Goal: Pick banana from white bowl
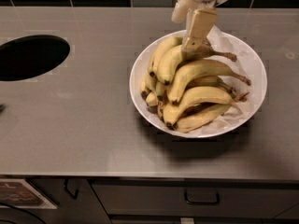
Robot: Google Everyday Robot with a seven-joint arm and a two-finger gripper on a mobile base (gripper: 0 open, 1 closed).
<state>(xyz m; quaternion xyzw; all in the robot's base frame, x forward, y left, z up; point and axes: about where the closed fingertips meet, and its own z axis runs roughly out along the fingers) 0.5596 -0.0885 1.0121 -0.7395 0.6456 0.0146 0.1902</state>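
Observation:
The white bowl point(252, 64), lined with crinkled white paper, sits on the grey counter at the right and holds a pile of several yellow bananas. My gripper point(194, 43) comes down from the top edge onto the back of the pile. It is part open over the banana point(174, 62), a long curved one lying on top with its dark tip at the left and its stem pointing right. The stem end is raised a little off the pile. The far finger shows to the left of the near one point(200, 24).
A dark round hole point(29, 57) is cut in the counter at the far left. The counter's front edge runs along the bottom, with drawer handles point(202, 200) below it. Dark tiles line the wall behind.

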